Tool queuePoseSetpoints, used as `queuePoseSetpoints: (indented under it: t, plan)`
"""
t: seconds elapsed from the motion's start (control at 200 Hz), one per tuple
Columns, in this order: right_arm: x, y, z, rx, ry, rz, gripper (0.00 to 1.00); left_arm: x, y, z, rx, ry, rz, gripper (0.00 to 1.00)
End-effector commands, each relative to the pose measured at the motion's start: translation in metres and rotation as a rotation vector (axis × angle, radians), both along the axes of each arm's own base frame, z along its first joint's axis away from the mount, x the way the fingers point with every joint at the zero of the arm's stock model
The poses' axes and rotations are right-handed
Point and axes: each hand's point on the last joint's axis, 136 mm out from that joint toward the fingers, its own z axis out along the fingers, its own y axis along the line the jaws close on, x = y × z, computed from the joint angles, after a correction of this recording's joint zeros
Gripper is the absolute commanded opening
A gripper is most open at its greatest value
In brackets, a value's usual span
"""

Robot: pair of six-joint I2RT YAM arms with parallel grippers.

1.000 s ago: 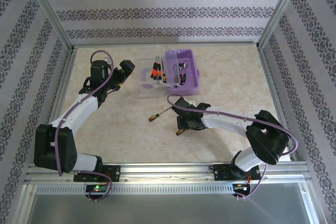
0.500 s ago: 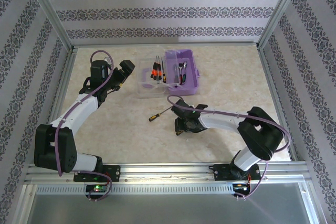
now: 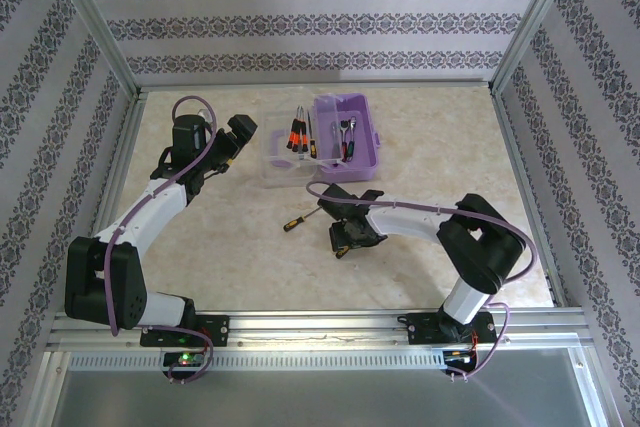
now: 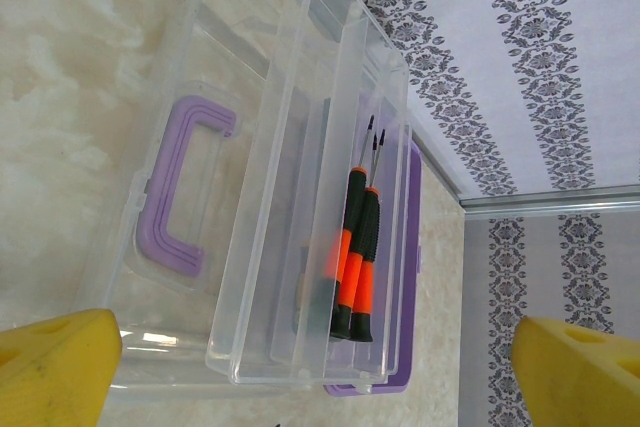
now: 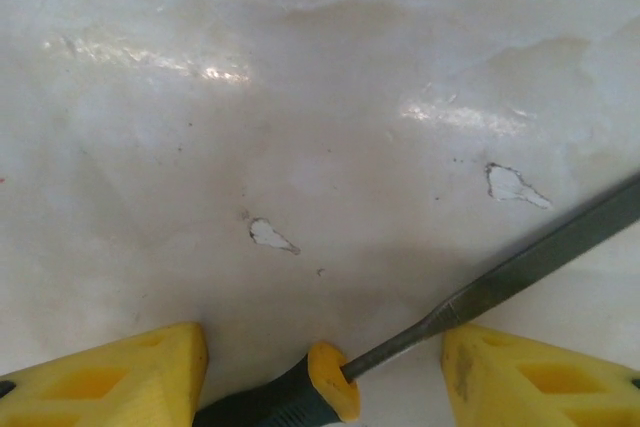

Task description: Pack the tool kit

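At the near edge the right arm is folded sharply at the elbow, and its forearm is laid leftward, low over the table [image 3: 430,147]; the right gripper [image 5: 320,352] is set partly open astride a black-handled screwdriver [image 5: 300,399], a gap being seen at each finger, so nothing is gripped; farther out the left arm is stretched forward, the left gripper [image 4: 315,337] spread wide and empty, aimed at the tool kit [image 3: 370,152]; the kit is seen open towards the back of the table, with three orange-and-black screwdrivers [image 4: 355,257] laid in its clear half.

The tool kit [image 3: 350,142] sits at the table's [image 3: 230,257] far middle, with screwdrivers [image 3: 296,135] in its tray [image 3: 285,162] on the left. In front, a loose screwdriver [image 3: 303,217] lies left of the right gripper [image 3: 343,243].
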Motion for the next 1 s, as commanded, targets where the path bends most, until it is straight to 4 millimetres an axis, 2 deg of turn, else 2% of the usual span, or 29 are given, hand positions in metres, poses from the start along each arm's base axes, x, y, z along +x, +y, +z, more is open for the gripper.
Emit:
queuePoseSetpoints:
  t: [0.0,0.22,0.38,0.57,0.769,0.994]
  plan:
    - [0.038,0.028,0.014,0.100,-0.134,0.021,0.64,0.003,-0.003,0.014,-0.003,-0.033,-0.014,1.00]
    - [0.034,0.031,0.020,0.156,-0.163,0.030,0.63,0.003,-0.004,0.014,-0.005,-0.032,-0.015,1.00]
    - [0.027,0.015,0.015,0.059,-0.145,-0.008,0.61,0.003,-0.004,0.014,-0.007,-0.031,-0.016,1.00]
    - [0.009,0.009,0.012,-0.005,-0.131,-0.024,0.57,0.003,-0.004,0.012,-0.006,-0.028,-0.015,1.00]
    - [-0.008,0.010,0.002,0.015,-0.092,-0.045,0.48,0.003,-0.005,0.012,-0.009,-0.026,-0.017,1.00]
    - [-0.009,0.000,0.001,-0.006,-0.102,-0.057,0.39,0.003,-0.004,0.012,-0.010,-0.028,-0.016,1.00]
